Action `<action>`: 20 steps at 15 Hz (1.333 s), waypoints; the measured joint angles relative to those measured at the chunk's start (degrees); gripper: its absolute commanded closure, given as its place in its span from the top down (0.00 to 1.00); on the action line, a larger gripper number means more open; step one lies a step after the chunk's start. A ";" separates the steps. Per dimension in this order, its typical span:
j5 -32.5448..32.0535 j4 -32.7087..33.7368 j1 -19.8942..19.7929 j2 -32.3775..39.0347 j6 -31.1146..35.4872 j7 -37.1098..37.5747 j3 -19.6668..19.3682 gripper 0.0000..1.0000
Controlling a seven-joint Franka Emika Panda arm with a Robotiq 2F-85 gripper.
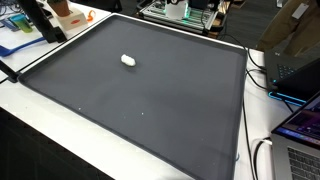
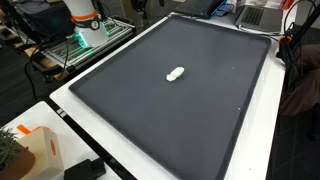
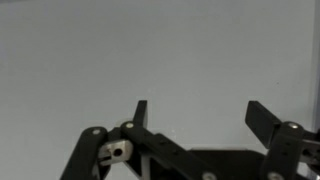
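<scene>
In the wrist view my gripper (image 3: pixel 200 118) is open, with its two black fingers spread wide and nothing between them. Behind them is only a plain pale grey surface. The gripper itself shows in only one exterior view, at the top edge. A small white oblong object (image 1: pixel 128 60) lies alone on a large dark grey mat (image 1: pixel 150 110). Both also show in an exterior view, the object (image 2: pixel 175 73) near the middle of the mat (image 2: pixel 200 120). The object does not appear in the wrist view.
The mat lies on a white table (image 2: pixel 75 125). The robot's white base (image 2: pixel 85 20) stands on a rack past one edge. An orange-and-white box (image 2: pixel 35 150) sits at a corner. Laptops (image 1: pixel 300 130) and cables (image 1: pixel 262 150) lie beside the mat.
</scene>
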 measured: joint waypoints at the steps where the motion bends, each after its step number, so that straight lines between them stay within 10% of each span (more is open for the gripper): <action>1: -0.44 -0.28 0.18 -1.47 -1.85 1.41 0.10 1.00; 8: -1.07 -5.06 1.86 -14.06 -6.84 4.38 1.12 1.00; 20: -1.01 -3.64 2.11 -13.37 -7.79 4.33 0.50 1.00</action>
